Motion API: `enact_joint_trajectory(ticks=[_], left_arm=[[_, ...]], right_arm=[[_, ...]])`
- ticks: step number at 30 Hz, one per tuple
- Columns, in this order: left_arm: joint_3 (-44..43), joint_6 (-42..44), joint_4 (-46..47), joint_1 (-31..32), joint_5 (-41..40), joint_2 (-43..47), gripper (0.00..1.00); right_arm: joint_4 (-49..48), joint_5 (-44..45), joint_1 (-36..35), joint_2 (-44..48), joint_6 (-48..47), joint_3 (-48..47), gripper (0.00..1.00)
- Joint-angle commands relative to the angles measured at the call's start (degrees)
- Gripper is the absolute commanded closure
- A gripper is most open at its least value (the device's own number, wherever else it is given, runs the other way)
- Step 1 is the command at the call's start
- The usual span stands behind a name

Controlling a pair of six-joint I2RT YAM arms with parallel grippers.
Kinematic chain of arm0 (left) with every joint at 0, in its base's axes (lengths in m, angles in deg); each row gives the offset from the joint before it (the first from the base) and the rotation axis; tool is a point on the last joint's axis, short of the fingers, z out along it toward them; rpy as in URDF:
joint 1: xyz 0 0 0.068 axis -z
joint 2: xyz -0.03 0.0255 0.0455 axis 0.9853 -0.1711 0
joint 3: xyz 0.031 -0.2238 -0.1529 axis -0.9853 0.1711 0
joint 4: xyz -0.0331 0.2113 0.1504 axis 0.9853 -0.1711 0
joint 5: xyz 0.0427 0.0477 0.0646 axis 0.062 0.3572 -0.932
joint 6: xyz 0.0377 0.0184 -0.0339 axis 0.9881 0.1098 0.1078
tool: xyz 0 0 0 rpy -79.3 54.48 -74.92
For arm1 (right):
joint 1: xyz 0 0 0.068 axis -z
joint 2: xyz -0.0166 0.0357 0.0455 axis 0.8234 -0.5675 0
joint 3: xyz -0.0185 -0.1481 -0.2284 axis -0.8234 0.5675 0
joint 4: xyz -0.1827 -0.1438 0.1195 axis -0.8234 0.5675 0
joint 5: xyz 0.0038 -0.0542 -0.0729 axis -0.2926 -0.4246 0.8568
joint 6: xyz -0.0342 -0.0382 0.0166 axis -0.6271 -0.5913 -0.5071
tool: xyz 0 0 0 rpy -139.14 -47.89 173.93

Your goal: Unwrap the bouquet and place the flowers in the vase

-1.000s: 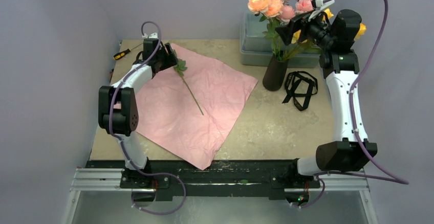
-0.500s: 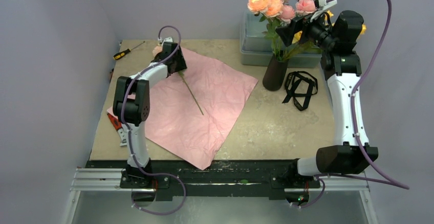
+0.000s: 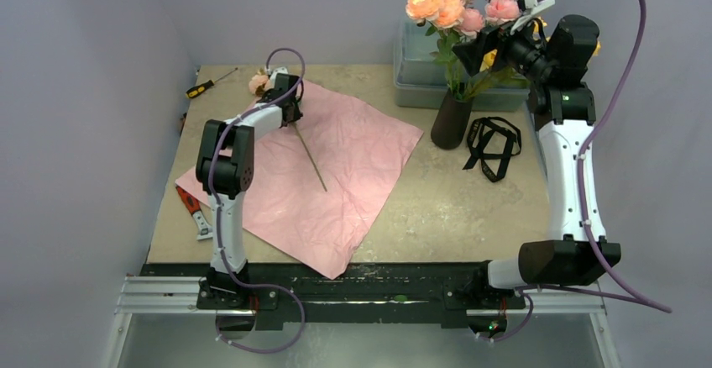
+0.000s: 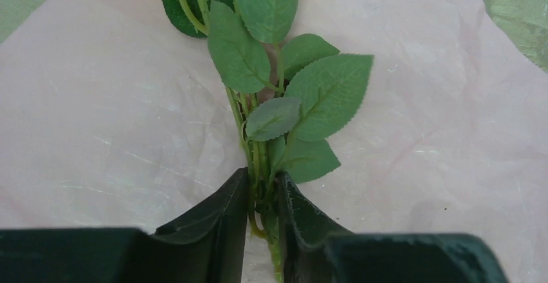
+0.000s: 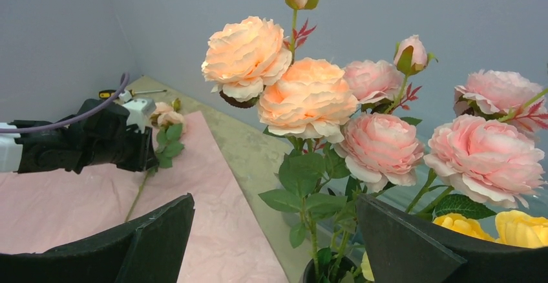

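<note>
On the pink paper (image 3: 361,166), the flower (image 3: 309,155) lies diagonally, pointing far-left.

Peach-pink blooms (image 5: 310,99) crowd the mouth of the dark cylindrical vase (image 3: 452,120) (yellow ones lower); a translucent grey-green plastic box (image 3: 413,70) stands behind, black ribbon loops (image 3: 493,145) beside; tan tabletop (image 3: 453,204) in front lies open.

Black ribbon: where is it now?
Top view, right side: the black ribbon lies loose just right of the vase, in front of the grey-green box.
</note>
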Motion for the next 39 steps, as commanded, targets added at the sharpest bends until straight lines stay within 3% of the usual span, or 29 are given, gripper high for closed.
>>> enact_joint_trajectory(ticks=[1, 4, 11, 16, 24, 29, 32, 35, 39], left_arm=[[-1.7, -2.0, -1.4, -0.8, -1.5, 2.3, 0.87], [-0.5, -2.8, 0.1, -0.8, -1.0, 6.1, 1.00], [-0.5, -5.4, 1.6, -1.8, 4.2, 13.2, 1.00], [2.8, -5.4, 7.7, -2.7, 11.9, 19.0, 1.00], [12.1, -7.3, 31.9, -3.3, 35.8, 30.4, 1.00], [12.6, -12.5, 42.9, -2.9, 48.6, 33.3, 1.00], [13.5, -20.0, 55.1, -2.7, 59.0, 33.5, 1.00], [13.3, -33.1, 70.9, -2.3, 65.5, 31.3, 1.00], [9.0, -38.2, 75.3, 0.8, 71.3, 29.6, 1.00]], right_arm=[[0.1, 0.1, 0.2, 0.0, 0.0, -3.5, 0.02], [0.3, 0.1, 0.2, -0.4, -0.4, -4.6, 0.02], [3.9, -2.6, 0.2, -3.2, 0.4, -9.2, 0.02], [4.9, -5.8, 0.1, -4.2, 1.7, -11.0, 0.02], [4.9, -12.9, -1.1, -6.1, 6.2, -14.1, 0.02], [3.6, -16.9, -2.8, -7.6, 8.9, -16.0, 0.02], [1.2, -18.5, -4.1, -8.6, 11.3, -16.7, 0.03], [-3.8, -20.4, -5.8, -9.1, 15.1, -16.4, 0.03], [-11.2, -23.5, -7.1, -10.0, 20.6, -15.3, 0.06]])
